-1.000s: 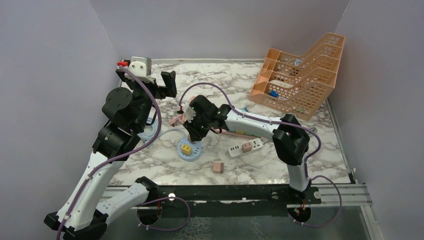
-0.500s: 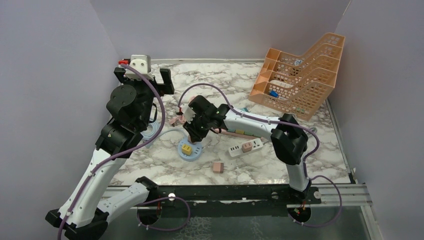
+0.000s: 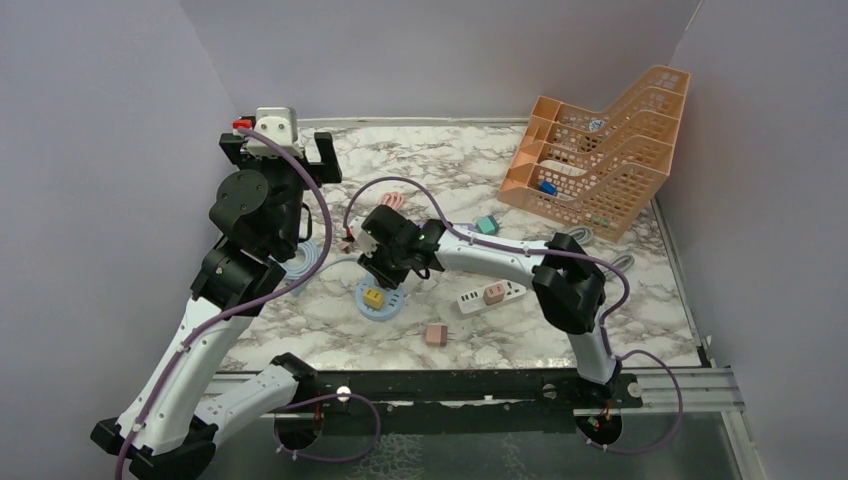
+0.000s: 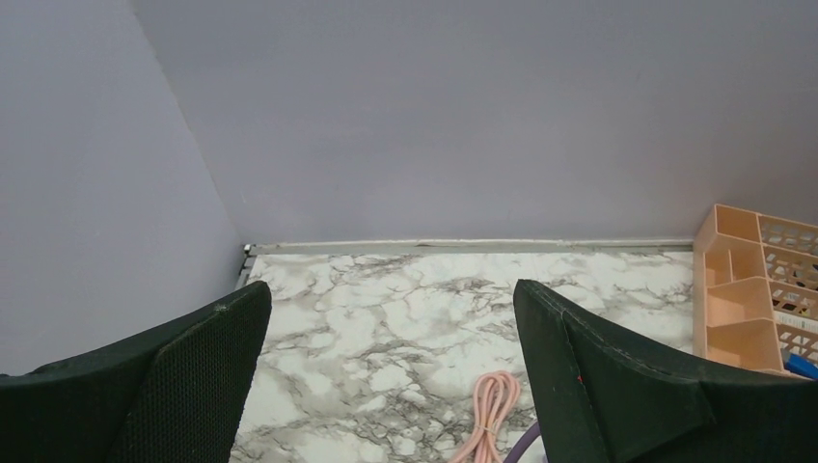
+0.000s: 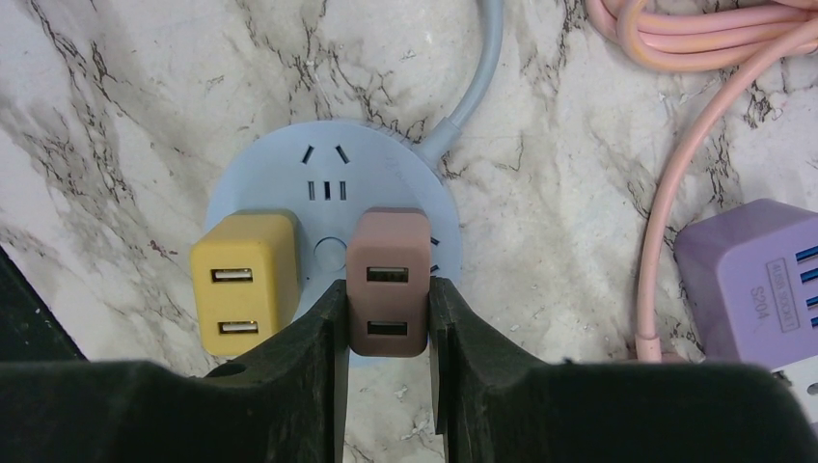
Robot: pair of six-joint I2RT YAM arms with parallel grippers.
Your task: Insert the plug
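Note:
A brown two-port plug (image 5: pixel 388 280) is clamped between my right gripper's (image 5: pixel 386 287) black fingers. It sits over the right half of the round light-blue socket disc (image 5: pixel 328 169), covering its slots; whether its pins are in is hidden. A yellow plug (image 5: pixel 243 283) stands on the disc's left half. From above, the right gripper (image 3: pixel 388 268) hovers right over the disc (image 3: pixel 383 308). My left gripper (image 4: pixel 391 286) is raised at the back left, jaws wide apart and holding nothing, facing the rear wall.
A purple cube socket (image 5: pixel 748 280) and pink cables (image 5: pixel 675 39) lie right of the disc. A white power strip (image 3: pixel 510 288) carries a pink plug (image 3: pixel 493 293). Another pink plug (image 3: pixel 435 335) lies loose. A teal plug (image 3: pixel 487 225) and an orange rack (image 3: pixel 600 150) are at the back right.
The right arm has moved lower with the brown plug, settling over the blue disc. The left arm turned slightly towards the back wall, still open.

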